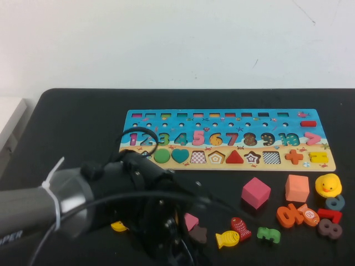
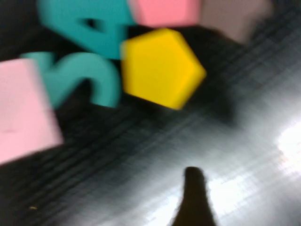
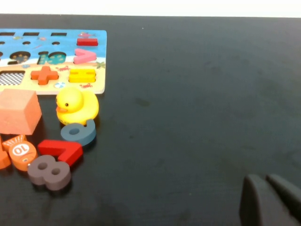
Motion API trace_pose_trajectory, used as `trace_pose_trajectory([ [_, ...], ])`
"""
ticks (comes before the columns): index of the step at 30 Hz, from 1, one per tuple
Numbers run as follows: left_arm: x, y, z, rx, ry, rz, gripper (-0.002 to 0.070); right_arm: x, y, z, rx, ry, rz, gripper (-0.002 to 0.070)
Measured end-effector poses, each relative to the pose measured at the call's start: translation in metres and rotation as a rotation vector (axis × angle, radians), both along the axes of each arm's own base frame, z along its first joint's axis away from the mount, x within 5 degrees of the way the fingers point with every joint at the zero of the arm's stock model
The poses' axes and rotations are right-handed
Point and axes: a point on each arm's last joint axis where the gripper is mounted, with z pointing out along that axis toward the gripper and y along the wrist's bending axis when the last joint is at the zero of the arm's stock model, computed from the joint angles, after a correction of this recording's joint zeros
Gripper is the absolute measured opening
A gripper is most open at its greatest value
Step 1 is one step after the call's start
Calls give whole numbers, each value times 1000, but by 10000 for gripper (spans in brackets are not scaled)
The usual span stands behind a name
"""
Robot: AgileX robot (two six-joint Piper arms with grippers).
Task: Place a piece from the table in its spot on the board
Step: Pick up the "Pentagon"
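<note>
High view: the board (image 1: 230, 138) lies toward the table's (image 1: 72, 127) far edge; the left arm hides the left gripper near the near edge.

Left wrist view: the left gripper (image 2: 194, 197) hovers beside a yellow pentagon piece (image 2: 162, 67); its jaws' state cannot be told.

Right wrist view: the right gripper (image 3: 270, 200) sits at the right side, jaws together.

Board (image 1: 327, 162) numerals 1 to 10 in a row, plus, equals and greater-than signs, orange fish piece (image 3: 21, 151) marked 10, loose numerals 8 (image 3: 49, 172), 7 (image 3: 61, 149), 6 (image 3: 78, 132) on worktop (image 3: 197, 117)
</note>
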Motion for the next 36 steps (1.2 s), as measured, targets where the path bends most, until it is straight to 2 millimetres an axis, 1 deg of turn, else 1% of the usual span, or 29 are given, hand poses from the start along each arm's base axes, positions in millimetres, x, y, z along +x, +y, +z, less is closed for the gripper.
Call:
trace_pose_trajectory([
  [2, 10, 4, -3, -10, -6, 75, 476, 0, 0, 0, 0, 0, 0, 19],
  [4, 17, 8, -7, -16, -12, 118, 492, 0, 0, 0, 0, 0, 0, 18],
  [7, 23, 9, -12, -27, -21, 147, 501, 0, 0, 0, 0, 0, 0, 18],
  [11, 26, 6, -20, -30, -13, 156, 503, 0, 0, 0, 0, 0, 0, 19],
  [14, 27, 4, -30, -23, 6, 164, 496, 0, 0, 0, 0, 0, 0, 18],
  [17, 28, 3, -35, -14, 13, 163, 470, 0, 0, 0, 0, 0, 0, 19],
  [20, 30, 2, -36, -19, 0, 160, 447, 0, 0, 0, 0, 0, 0, 18],
  [23, 32, 1, -36, -32, -18, 159, 440, 0, 0, 0, 0, 0, 0, 18],
  [36, 39, 1, -37, -17, -105, 101, 437, 0, 0, 0, 0, 0, 0, 19],
])
